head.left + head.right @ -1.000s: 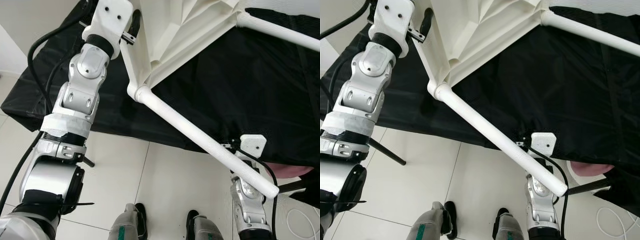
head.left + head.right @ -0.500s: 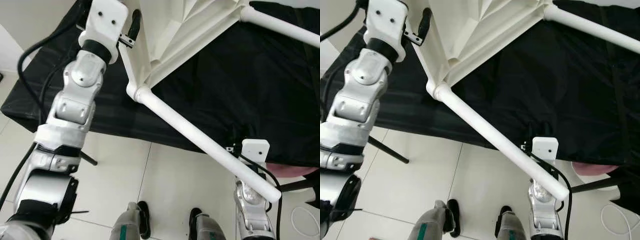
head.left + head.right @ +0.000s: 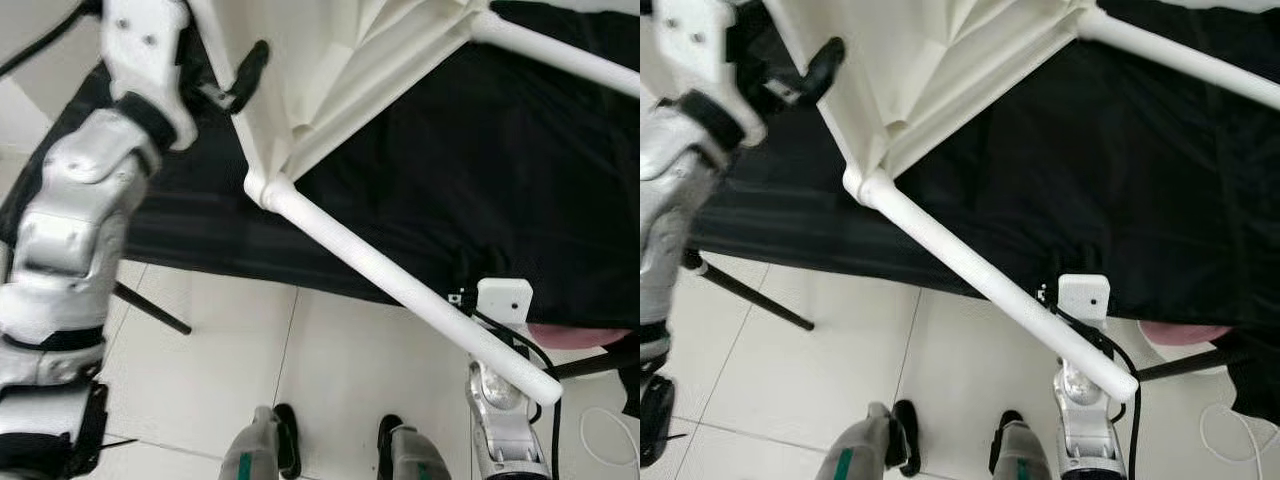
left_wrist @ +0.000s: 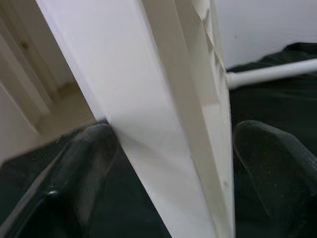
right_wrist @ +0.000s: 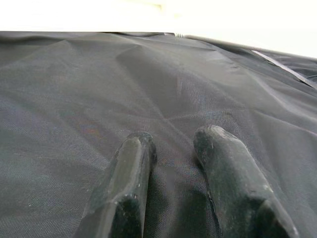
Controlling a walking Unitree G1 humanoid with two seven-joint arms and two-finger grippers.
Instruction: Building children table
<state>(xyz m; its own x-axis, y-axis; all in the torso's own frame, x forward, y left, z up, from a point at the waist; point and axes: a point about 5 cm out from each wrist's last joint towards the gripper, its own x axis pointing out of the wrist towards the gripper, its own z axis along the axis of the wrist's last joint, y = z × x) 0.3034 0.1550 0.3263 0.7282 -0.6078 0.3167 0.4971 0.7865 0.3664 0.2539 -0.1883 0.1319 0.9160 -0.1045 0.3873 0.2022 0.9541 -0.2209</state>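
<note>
The white children's table [image 3: 330, 60] lies tipped with its ribbed underside toward me on a black-covered bench [image 3: 480, 170]. One round white leg [image 3: 400, 290] sticks out from its corner socket toward me; a second leg [image 3: 560, 55] runs along the upper right. My left gripper [image 3: 238, 82] is open around the tabletop's edge, and the left wrist view has a black finger [image 4: 84, 168] on each side of the white panel [image 4: 163, 124]. My right arm [image 3: 500, 400] rises under the near leg's end. My right gripper [image 5: 176, 141] points at the black cloth, narrowly open and holding nothing.
Pale floor tiles lie below the bench, with my feet [image 3: 270, 455] on them. A thin black support leg [image 3: 150, 308] slants down at the left. A pink object [image 3: 580, 335] and a white cable [image 3: 610, 440] sit at the lower right.
My left arm has swung out to the left with the tabletop's edge loose between its open fingers, and the corner socket has shifted slightly left. The right arm has hardly moved.
</note>
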